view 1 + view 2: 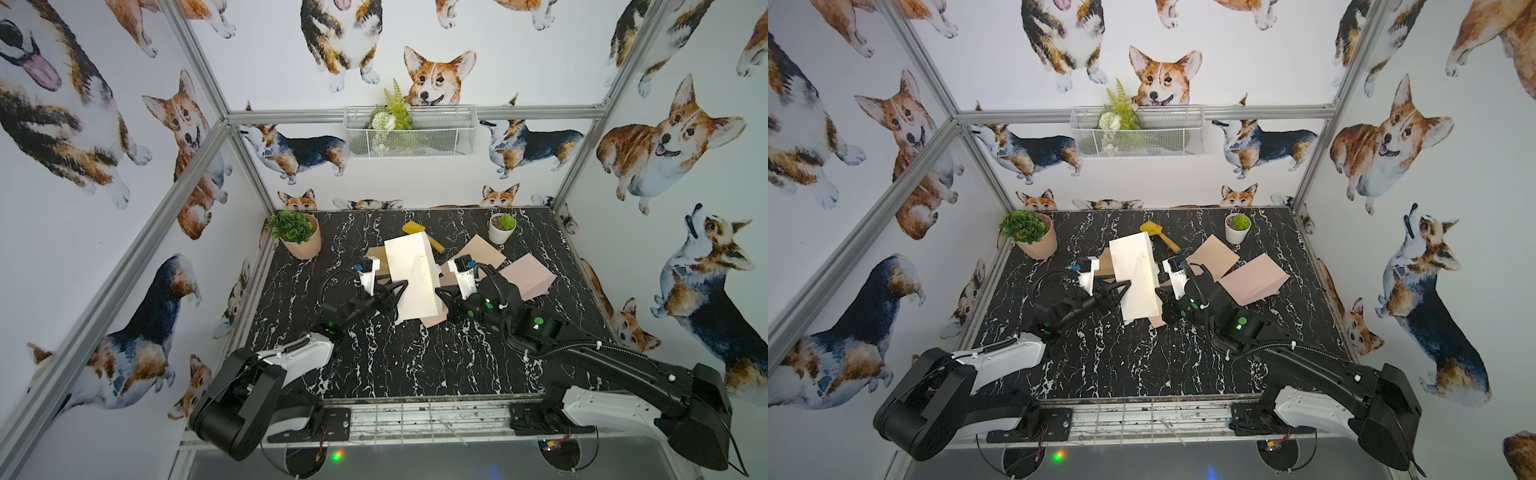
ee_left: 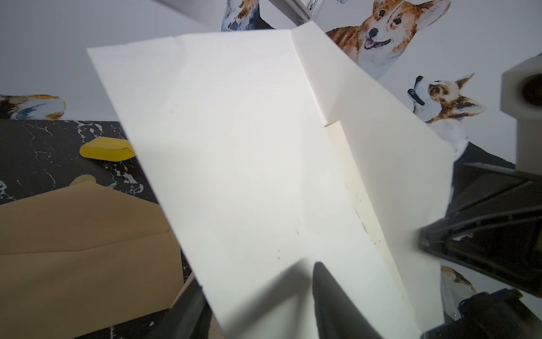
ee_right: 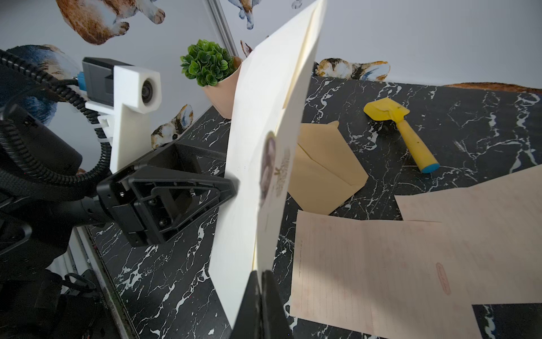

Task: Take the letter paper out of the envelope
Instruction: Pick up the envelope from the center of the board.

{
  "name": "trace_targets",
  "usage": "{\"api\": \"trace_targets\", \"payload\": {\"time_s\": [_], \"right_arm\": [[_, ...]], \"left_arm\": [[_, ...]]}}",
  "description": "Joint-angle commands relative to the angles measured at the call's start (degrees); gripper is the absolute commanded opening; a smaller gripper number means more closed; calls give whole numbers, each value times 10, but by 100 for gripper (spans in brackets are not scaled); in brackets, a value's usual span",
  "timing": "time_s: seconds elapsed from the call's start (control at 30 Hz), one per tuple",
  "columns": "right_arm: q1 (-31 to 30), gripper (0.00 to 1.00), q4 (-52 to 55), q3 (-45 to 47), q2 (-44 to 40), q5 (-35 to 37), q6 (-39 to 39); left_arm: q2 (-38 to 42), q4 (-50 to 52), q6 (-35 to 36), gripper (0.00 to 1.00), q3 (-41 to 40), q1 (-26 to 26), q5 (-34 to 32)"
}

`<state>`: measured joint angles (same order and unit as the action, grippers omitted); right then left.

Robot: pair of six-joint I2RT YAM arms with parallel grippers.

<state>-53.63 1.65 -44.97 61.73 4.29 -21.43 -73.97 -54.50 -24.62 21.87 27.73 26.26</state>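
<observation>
The right gripper (image 3: 260, 278) pinches the cream envelope (image 1: 411, 278) low down; the left gripper (image 1: 400, 287) straddles its side, spread. The letter paper (image 2: 341, 152) sits inside (one strip shows), so closing there might clamp both.

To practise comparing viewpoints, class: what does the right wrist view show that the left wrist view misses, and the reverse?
Only the right wrist view: the potted green plant, the pink lined letter sheets, the yellow toy shovel's handle and the left arm's wrist camera. Only the left wrist view: the right arm's wrist camera. Both: the cream envelope held up, the tan envelope on the marble table, the shovel's blade, the left pincer and the right pincer.
</observation>
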Motion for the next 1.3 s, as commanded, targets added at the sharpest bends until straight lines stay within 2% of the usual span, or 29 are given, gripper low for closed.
{"api": "trace_targets", "payload": {"time_s": [0.0,0.23,0.97,1.27], "right_arm": [[0,0,-32,1,10,-4,-9],[4,0,-33,7,21,2,-13],[15,0,61,50,-48,93,-31],[15,8,94,46,-66,114,-29]], "left_arm": [[1,-31,-2,33,6,1,29],[1,-31,-2,1,7,0,31],[8,-27,2,0,-1,1,20],[17,-26,8,0,-7,1,9]]}}
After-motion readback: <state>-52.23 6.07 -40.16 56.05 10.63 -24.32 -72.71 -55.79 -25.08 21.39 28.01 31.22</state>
